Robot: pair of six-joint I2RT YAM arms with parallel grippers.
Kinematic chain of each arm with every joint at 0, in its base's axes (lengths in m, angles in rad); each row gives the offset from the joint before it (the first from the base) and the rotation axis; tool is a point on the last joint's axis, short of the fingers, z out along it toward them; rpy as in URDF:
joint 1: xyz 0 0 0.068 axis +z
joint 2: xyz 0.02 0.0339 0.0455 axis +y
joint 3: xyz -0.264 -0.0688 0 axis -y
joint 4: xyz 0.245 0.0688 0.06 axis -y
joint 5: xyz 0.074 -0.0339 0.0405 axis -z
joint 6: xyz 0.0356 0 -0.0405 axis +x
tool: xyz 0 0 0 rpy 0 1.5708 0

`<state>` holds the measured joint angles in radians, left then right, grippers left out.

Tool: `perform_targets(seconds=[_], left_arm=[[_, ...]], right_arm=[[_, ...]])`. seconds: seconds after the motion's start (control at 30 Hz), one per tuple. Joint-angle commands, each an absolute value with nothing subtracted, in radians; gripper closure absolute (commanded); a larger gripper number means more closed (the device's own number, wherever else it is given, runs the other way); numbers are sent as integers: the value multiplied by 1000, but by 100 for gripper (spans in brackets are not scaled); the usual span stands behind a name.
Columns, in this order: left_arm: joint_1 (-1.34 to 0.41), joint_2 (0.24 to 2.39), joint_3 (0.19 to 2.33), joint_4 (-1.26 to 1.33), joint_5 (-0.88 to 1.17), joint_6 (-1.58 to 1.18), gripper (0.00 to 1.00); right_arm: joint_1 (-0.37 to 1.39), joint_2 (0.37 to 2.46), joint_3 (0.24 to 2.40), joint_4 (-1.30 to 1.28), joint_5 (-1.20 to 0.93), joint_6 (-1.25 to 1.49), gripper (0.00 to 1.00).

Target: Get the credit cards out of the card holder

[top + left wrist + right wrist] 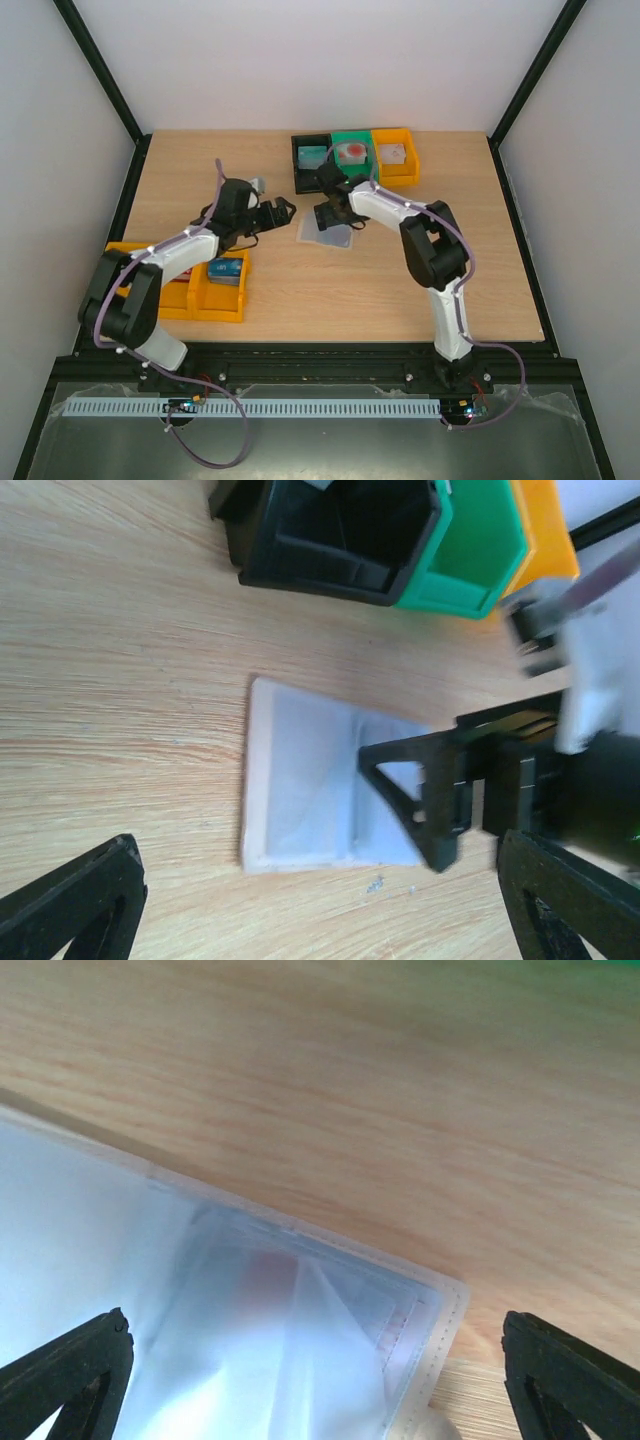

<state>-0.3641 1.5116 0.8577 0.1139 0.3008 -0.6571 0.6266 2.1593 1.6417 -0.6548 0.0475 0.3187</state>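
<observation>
Over a card holder (310, 790) corner, right gripper (331, 214) spread wide, left gripper (283, 210) near

The left arm (180, 250) and the right arm (385, 205) are built alike, with glossy white shells alternating with chunky black joint housings. Each has a rounded white link at its foot, a bulky black block at the elbow, a slim white forearm and a black wrist. A thin lilac cable (219, 178) follows the left arm's links, and a matching cable (471, 262) follows the right arm's. The left gripper (283, 208) and the right gripper (333, 218) are matte black. Close up, the right gripper's finger (420, 800) is a flat black plate with a triangular cut-out, next to a blurred white housing (600, 690). Its fingertips (60, 1370) are dark and blunt.
</observation>
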Motion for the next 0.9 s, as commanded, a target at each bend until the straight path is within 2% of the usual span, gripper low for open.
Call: perform_targets(seconds=[0.0, 0.13, 0.3, 0.4, 0.47, 0.67, 0.87], left_arm=[[-406, 1608, 928, 161, 265, -645, 4], [-461, 1684, 959, 155, 255, -651, 4], [-490, 1769, 998, 155, 257, -673, 4], [-491, 1826, 1016, 158, 253, -671, 5], [-491, 1862, 1031, 150, 251, -651, 5], [-494, 1956, 1064, 133, 231, -611, 7], [-517, 2023, 1106, 146, 287, -612, 13]], right_arm=[[592, 2036, 1664, -698, -19, 241, 2], [516, 1954, 1513, -609, -161, 343, 5], [414, 1934, 1386, -525, -199, 450, 18], [400, 1977, 1380, -501, -266, 431, 25], [399, 2017, 1397, -499, -287, 414, 26], [398, 2114, 1457, -527, -207, 392, 36], [416, 2148, 1461, -517, -247, 370, 38]])
